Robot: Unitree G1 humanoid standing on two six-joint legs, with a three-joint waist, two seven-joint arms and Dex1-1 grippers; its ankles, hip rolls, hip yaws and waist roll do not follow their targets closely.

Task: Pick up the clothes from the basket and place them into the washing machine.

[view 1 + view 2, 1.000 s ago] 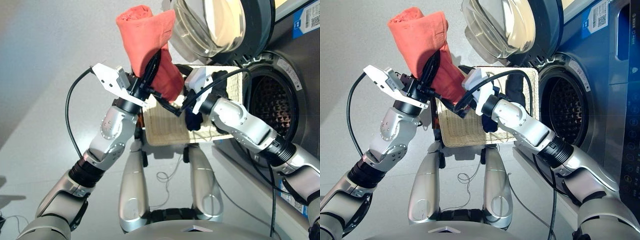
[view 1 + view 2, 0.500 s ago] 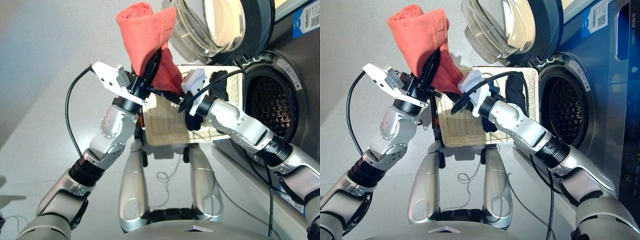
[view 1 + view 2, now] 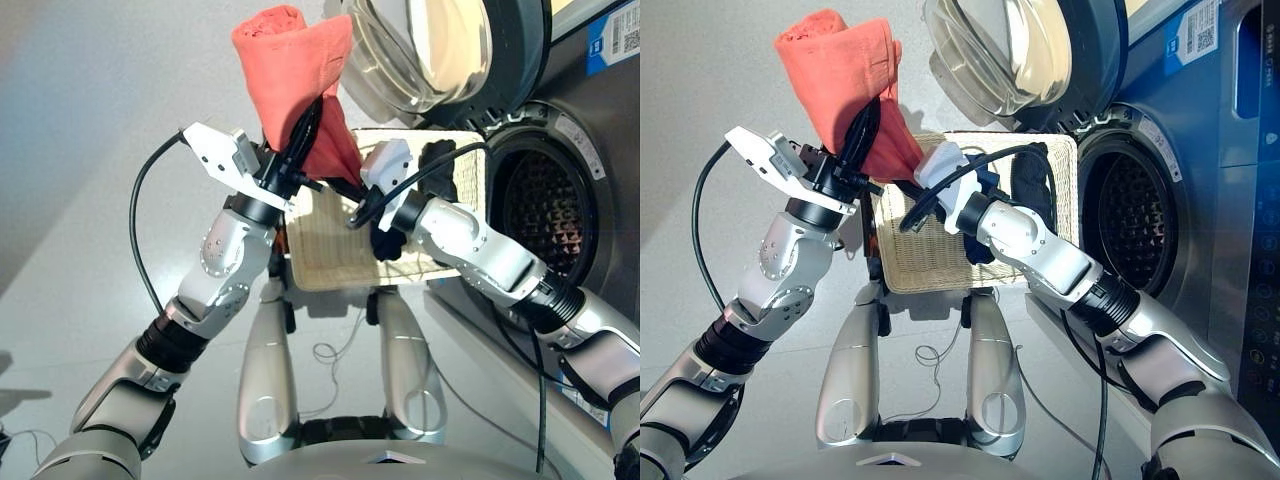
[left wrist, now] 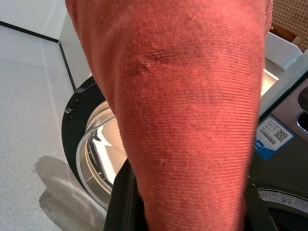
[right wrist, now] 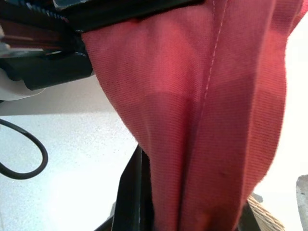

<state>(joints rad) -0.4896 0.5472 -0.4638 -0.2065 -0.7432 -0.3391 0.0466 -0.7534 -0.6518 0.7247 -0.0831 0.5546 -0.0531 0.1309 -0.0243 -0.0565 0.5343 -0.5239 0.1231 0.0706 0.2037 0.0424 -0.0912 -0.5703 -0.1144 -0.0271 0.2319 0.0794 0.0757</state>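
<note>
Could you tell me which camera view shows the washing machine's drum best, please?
The left eye view: the perforated drum shows through the washing machine's open porthole. The right eye view shows it too, narrower. The left wrist view catches only the door glass beside the coral-red bundle; the right wrist view shows none.

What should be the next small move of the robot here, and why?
Probably carry the coral-red tube-shaped cloth bundle sideways toward the perforated metal drum of the dark grey washing machine. The left claw holds the bundle raised, the right claw is at its lower end, and the round glass porthole door stands open.
</note>
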